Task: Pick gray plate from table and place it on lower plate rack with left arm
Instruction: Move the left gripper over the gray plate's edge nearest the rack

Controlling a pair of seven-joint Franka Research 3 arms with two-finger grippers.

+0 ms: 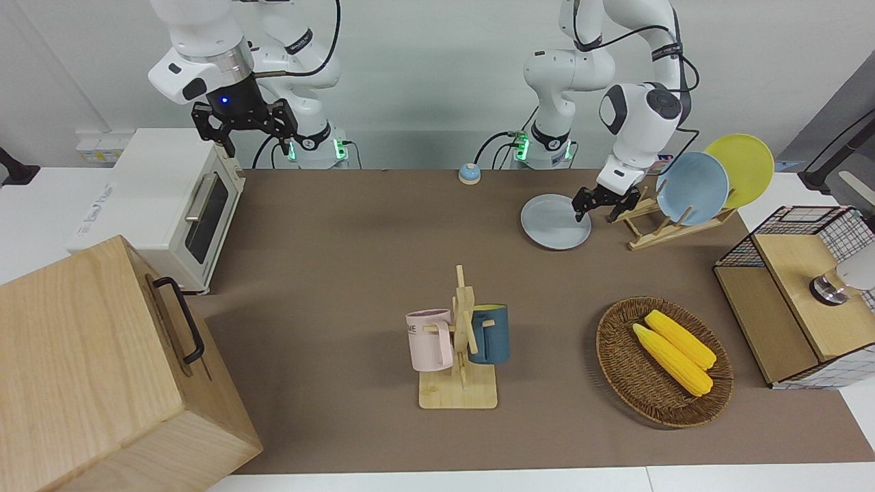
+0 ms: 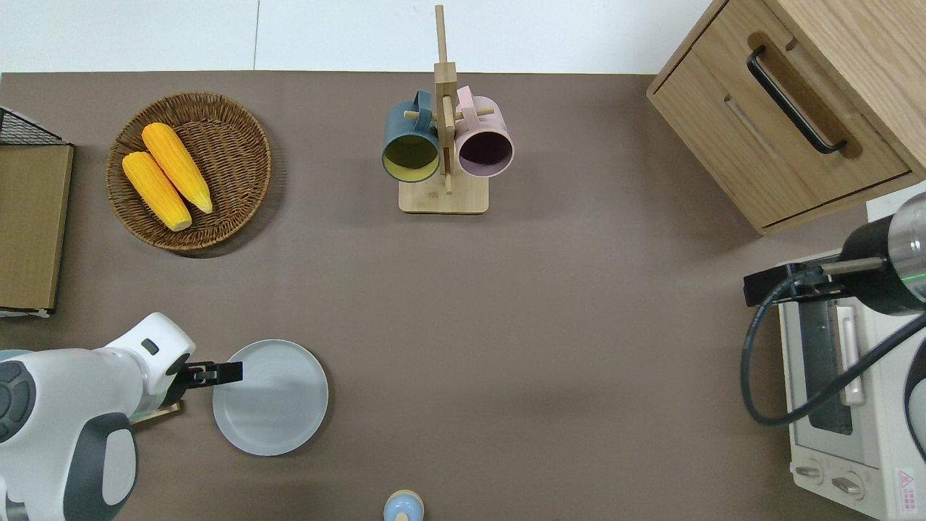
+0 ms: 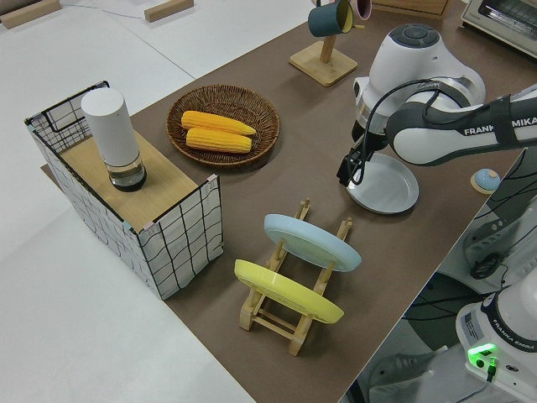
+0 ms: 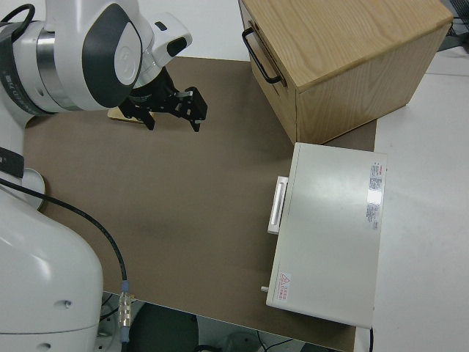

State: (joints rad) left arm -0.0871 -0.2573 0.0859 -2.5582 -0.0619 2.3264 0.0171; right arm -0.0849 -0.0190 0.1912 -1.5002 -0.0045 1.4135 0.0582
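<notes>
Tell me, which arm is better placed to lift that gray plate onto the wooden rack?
The left. Its end effector is already at the gray plate, at the rim nearest the plate rack. The right arm is parked at the table's opposite end.

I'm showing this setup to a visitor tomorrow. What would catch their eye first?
Probably the left hand low at the edge of the gray plate, which lies flat on the table beside the rack. That rack already holds a blue plate and a yellow plate, tilted on edge. Next, the two yellow corn cobs in a wicker basket, farther from the robots.
</notes>
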